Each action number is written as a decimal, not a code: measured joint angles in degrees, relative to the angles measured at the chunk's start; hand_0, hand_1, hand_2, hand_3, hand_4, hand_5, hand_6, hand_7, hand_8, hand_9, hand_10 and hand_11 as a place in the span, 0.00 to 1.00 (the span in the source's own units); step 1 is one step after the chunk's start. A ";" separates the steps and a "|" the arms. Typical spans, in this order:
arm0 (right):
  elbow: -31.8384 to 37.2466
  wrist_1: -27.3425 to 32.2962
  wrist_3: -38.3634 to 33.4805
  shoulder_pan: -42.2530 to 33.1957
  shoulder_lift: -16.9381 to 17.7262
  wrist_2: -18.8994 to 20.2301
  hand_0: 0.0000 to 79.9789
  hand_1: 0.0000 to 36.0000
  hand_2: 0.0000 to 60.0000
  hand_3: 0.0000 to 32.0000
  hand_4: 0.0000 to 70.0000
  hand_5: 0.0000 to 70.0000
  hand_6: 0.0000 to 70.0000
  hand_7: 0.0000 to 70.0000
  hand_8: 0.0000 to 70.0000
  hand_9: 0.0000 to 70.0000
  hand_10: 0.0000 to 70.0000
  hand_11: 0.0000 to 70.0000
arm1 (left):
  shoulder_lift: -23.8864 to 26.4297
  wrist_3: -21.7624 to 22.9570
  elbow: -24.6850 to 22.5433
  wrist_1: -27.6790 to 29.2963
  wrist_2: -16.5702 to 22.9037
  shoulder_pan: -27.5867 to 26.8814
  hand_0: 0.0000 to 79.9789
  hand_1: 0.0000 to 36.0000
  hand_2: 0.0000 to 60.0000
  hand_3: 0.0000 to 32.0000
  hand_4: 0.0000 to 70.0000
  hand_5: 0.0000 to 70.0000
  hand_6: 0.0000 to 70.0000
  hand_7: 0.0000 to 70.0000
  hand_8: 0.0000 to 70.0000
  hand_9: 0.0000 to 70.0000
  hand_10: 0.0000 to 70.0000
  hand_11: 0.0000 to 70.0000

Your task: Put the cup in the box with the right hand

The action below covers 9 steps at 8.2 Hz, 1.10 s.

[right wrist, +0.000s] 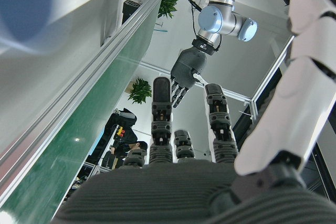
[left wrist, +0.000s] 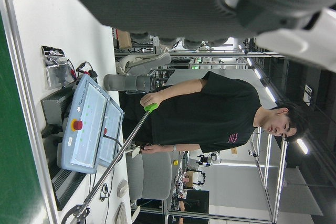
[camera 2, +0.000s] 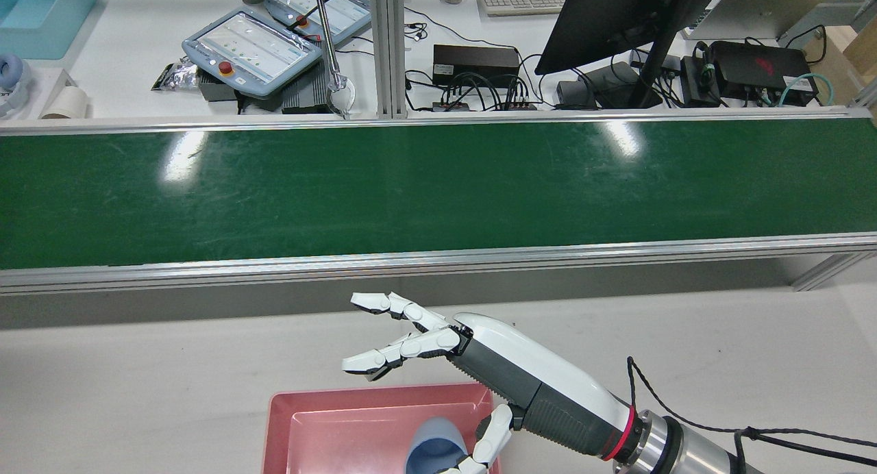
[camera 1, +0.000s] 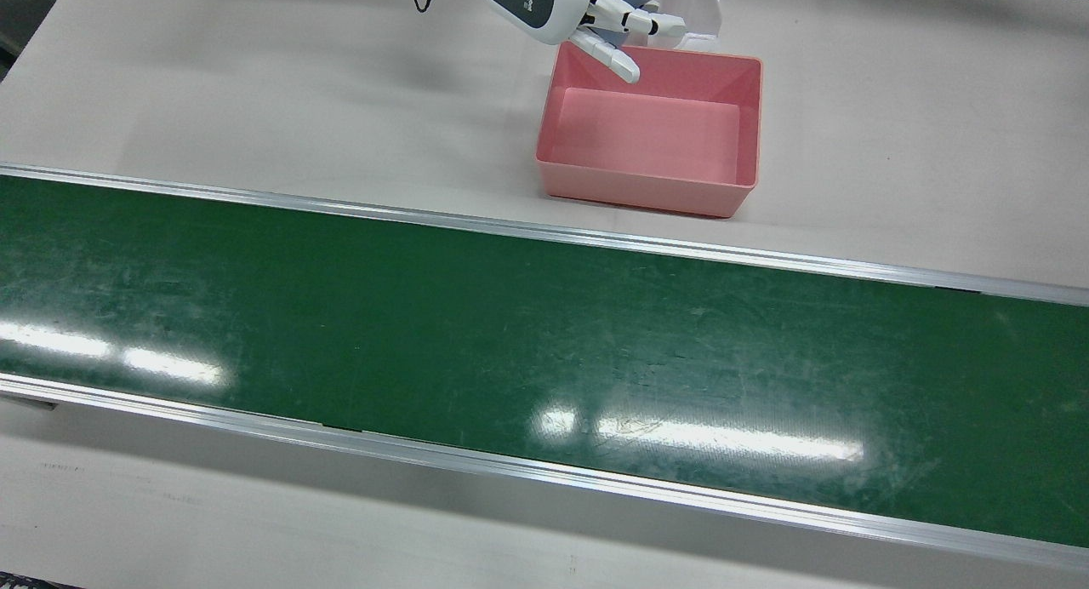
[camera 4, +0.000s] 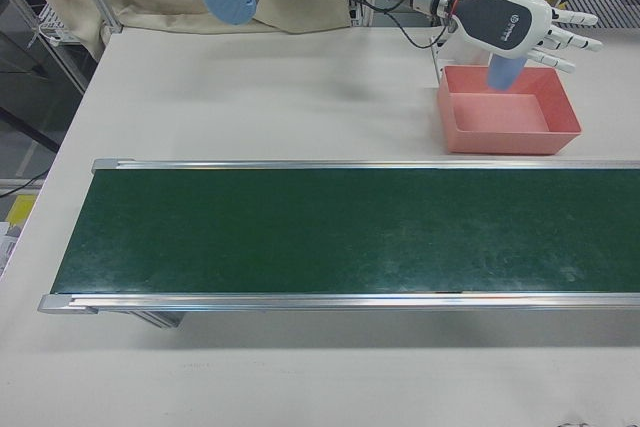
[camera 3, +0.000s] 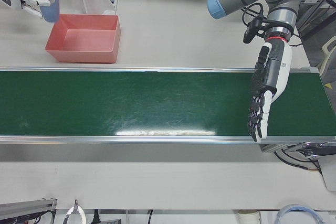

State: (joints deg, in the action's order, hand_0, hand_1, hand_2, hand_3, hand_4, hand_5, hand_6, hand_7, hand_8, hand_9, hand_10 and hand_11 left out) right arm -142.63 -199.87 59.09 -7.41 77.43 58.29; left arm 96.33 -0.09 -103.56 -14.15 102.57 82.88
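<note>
My right hand (camera 2: 479,364) hovers over the near-right corner of the pink box (camera 2: 281,419), fingers spread and straight, holding nothing. The light blue cup (camera 2: 431,446) is just under the palm beside the thumb, over the box's inside; I cannot tell whether it touches the floor of the box. In the right-front view the cup (camera 4: 503,74) hangs below the hand (camera 4: 520,22) above the box (camera 4: 500,137). In the right hand view the cup (right wrist: 23,3) is a blur, apart from the palm. My left hand (camera 3: 262,98) is open, fingers pointing nearly level over the belt's end.
The green conveyor belt (camera 1: 510,351) with aluminium rails runs across the table beyond the box. Beige table (camera 1: 255,87) surrounds the box. Behind the belt are teach pendants (camera 2: 253,46), a monitor (camera 2: 616,15) and cables. A person stands there in the left hand view (left wrist: 210,114).
</note>
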 measured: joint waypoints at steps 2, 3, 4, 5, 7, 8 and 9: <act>-0.12 0.00 -0.24 0.03 0.20 -0.01 0.57 0.49 0.57 0.00 0.16 0.06 0.08 0.28 0.00 0.04 0.04 0.09 | 0.00 0.00 0.02 0.00 0.00 0.00 0.00 0.00 0.00 0.00 0.00 0.00 0.00 0.00 0.00 0.00 0.00 0.00; -0.41 -0.03 -1.23 -1.90 0.89 0.22 0.58 0.44 0.46 0.00 0.21 0.06 0.09 0.31 0.00 0.05 0.05 0.10 | 0.00 0.00 0.02 0.00 -0.01 0.00 0.00 0.00 0.00 0.00 0.00 0.00 0.00 0.00 0.00 0.00 0.00 0.00; -0.56 -0.29 -4.50 -6.97 2.94 0.64 0.58 0.42 0.40 0.00 0.21 0.06 0.08 0.29 0.00 0.04 0.06 0.11 | 0.00 0.00 0.03 0.00 -0.01 0.00 0.00 0.00 0.00 0.00 0.00 0.00 0.00 0.00 0.00 0.00 0.00 0.00; 0.39 -0.57 -9.95 -15.86 6.87 1.56 0.60 0.31 0.12 0.00 0.24 0.06 0.06 0.16 0.00 0.01 0.06 0.11 | 0.00 0.00 0.03 0.03 0.00 0.00 0.00 0.00 0.00 0.00 0.00 0.00 0.00 0.00 0.00 0.00 0.00 0.00; 10.28 -0.54 -21.42 -37.47 11.36 8.36 0.57 0.31 0.17 0.00 0.10 0.05 0.03 0.04 0.00 0.01 0.03 0.06 | 0.00 0.00 0.06 0.08 -0.01 0.00 0.00 0.00 0.00 0.00 0.00 0.00 0.00 0.00 0.00 0.00 0.00 0.00; 16.50 -0.35 -25.50 -45.45 11.96 10.95 0.57 0.21 0.05 0.00 0.11 0.05 0.04 0.08 0.00 0.01 0.01 0.04 | 0.00 0.00 0.04 0.09 0.00 0.00 0.00 0.00 0.00 0.00 0.00 0.00 0.00 0.00 0.00 0.00 0.00 0.00; 21.43 -0.21 -27.74 -51.38 12.18 12.28 0.48 0.15 0.15 0.00 0.08 0.03 0.03 0.10 0.00 0.01 0.00 0.01 | 0.00 0.00 0.00 0.06 0.00 0.00 0.00 0.00 0.00 0.00 0.00 0.00 0.00 0.00 0.00 0.00 0.00 0.00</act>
State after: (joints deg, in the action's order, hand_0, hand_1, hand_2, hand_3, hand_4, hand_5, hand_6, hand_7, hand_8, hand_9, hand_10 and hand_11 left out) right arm -121.20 -200.07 31.36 -58.79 89.62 70.57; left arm 96.33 -0.09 -103.57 -14.09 102.57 82.88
